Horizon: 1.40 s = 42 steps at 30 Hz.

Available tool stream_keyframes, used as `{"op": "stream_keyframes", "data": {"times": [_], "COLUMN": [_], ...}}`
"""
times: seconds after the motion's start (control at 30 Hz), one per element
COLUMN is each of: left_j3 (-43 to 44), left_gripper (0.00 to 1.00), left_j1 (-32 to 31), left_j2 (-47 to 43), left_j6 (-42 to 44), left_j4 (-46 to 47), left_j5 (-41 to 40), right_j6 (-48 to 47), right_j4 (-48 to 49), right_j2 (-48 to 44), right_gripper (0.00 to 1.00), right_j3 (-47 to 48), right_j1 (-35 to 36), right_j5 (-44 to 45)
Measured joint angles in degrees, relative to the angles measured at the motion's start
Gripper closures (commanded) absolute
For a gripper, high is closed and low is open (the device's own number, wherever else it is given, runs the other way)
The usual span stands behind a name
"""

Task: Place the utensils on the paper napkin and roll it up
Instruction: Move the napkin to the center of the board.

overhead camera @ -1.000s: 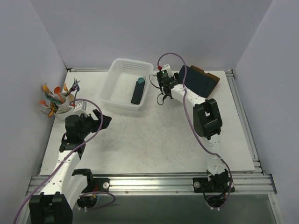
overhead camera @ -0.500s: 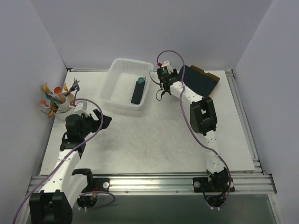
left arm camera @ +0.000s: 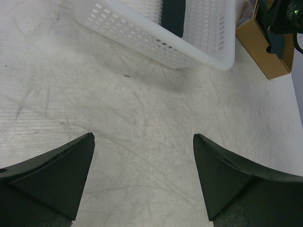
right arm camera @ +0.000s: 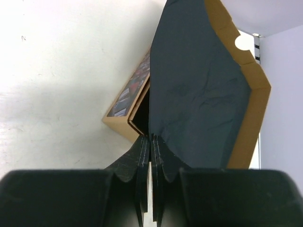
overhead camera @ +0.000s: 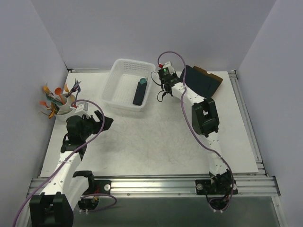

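The right end effector (right arm camera: 150, 140) is pressed together, pinching the near corner of the dark napkin (right arm camera: 199, 94). From that corner the sheet fans out over the open cardboard box (right arm camera: 258, 101) at the far right of the worktop (overhead camera: 156, 142). In the right wrist view the corner runs straight down between the fingertips. Whether one sheet or several are caught cannot be told.

The left end effector (left arm camera: 143, 139) is spread wide and holds nothing. It hangs over bare worktop at the left, and in its wrist view the white basket (left arm camera: 208, 52) lies ahead of it.

The orange utensils (overhead camera: 47, 89) stand in a white cup (overhead camera: 60, 112) by the left wall, mixed with pieces of other colours and well apart from the napkin. In the basket lies a dark roll (overhead camera: 139, 93) with a teal tip. The right arm reaches between the basket and the box.
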Motion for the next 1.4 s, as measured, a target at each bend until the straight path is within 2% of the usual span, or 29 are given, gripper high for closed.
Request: {"op": "stream_keyframes", "data": {"times": [0.23, 0.53, 0.73, 1.0, 1.07, 1.1, 1.13, 1.17, 1.3, 1.37, 1.4], "left_j3": [-0.02, 0.0, -0.02, 0.0, 0.0, 0.0, 0.0, 0.0, -0.02, -0.02, -0.02], "left_gripper": [0.06, 0.06, 0.06, 0.06, 0.06, 0.06, 0.06, 0.06, 0.06, 0.06, 0.06], "left_j1": [0.0, 0.0, -0.02, -0.02, -0.02, -0.02, -0.02, -0.02, -0.04, -0.24, -0.76], "left_j2": [-0.66, -3.8, -6.73, -5.88, -5.16, -4.87, -4.68, -4.57, -4.59, -4.66, -4.74], "left_j6": [-0.02, -0.02, -0.26, -0.63, -1.07, -1.29, -1.38, -1.46, -1.62, -1.7, -1.75], "left_j4": [-0.02, -0.13, -0.74, -2.27, -2.4, -2.45, -2.45, -2.43, -1.73, -1.33, -1.25], "left_j5": [0.0, -0.11, -1.46, -2.69, -2.69, -2.69, -2.62, -2.43, -1.14, -0.52, -0.57], "right_j6": [-2.62, -1.14, 6.12, 20.02, 23.74, 25.51, 27.36, 28.96, 33.44, 34.64, 35.17], "right_j4": [-0.07, -2.16, -5.7, -10.19, -10.84, -11.04, -11.06, -10.91, -6.99, -4.46, -3.26], "right_j2": [-4.7, -22.34, -32.04, -34.29, -34.32, -34.32, -34.32, -34.32, -35.23, -37.38, -39.04], "right_gripper": [1.0, 1.0, 1.0, 1.0, 0.96, 0.9, 0.82, 0.68, 0.52, 0.44, 0.43], "right_j3": [-5.75, -21.03, -32.48, -45.46, -47.76, -48.57, -49.16, -49.57, -51.87, -53.9, -55.04], "right_j1": [3.85, 12.55, 19.3, 35.04, 38.84, 40.52, 42.25, 43.8, 48.35, 48.68, 48.37], "right_j5": [2.95, 4.59, 4.13, 1.11, -0.52, -1.33, -2.08, -2.95, -7.8, -10.34, -11.65]}}
